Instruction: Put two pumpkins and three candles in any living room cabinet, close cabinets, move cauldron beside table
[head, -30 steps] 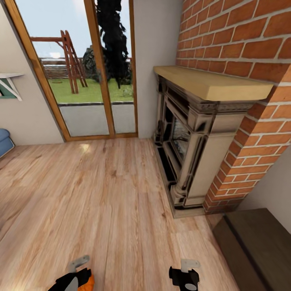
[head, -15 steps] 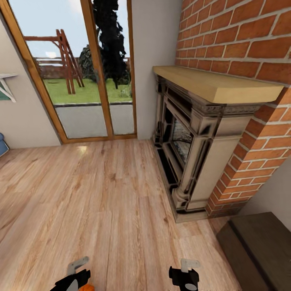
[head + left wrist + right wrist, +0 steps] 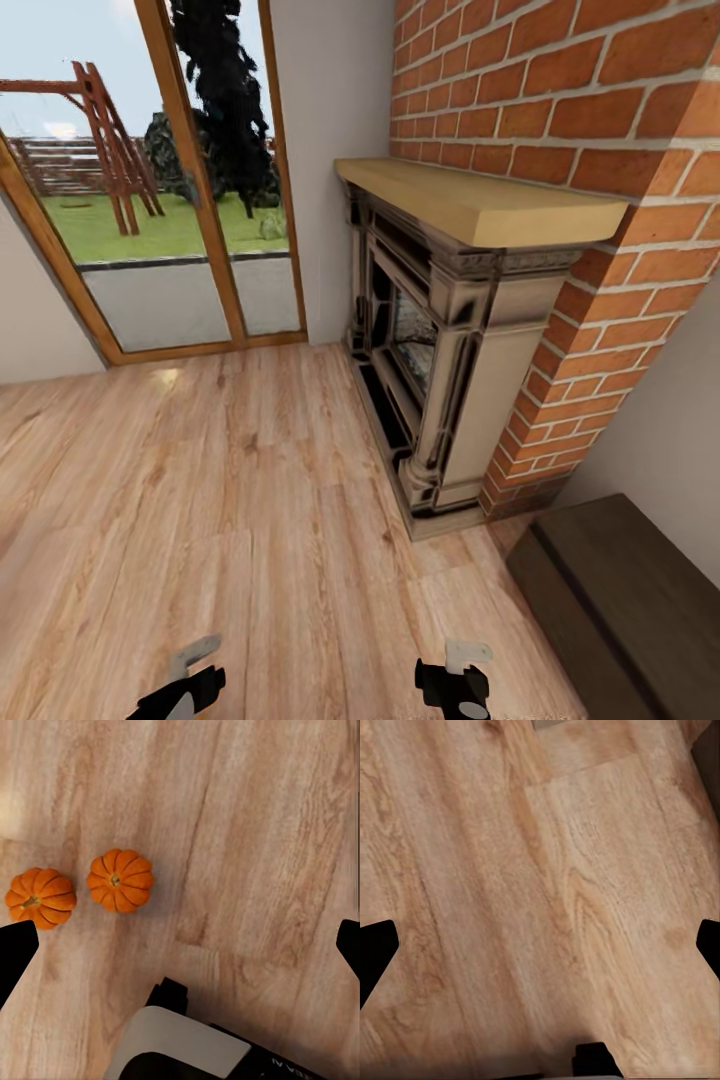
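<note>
Cabinet, dark and low, stands at my right against the wall, just past the brick fireplace. Pumpkins lie on the wooden floor under my left arm: one just beside the other, not touching. My left pincer is spread wide and empty; my right pincer likewise. Recommended: centre over one pumpkin, descend vertically, close across its ribs.

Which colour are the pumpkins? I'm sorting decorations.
Orange, with ribbed sides; the pumpkins show best in the left wrist view.
</note>
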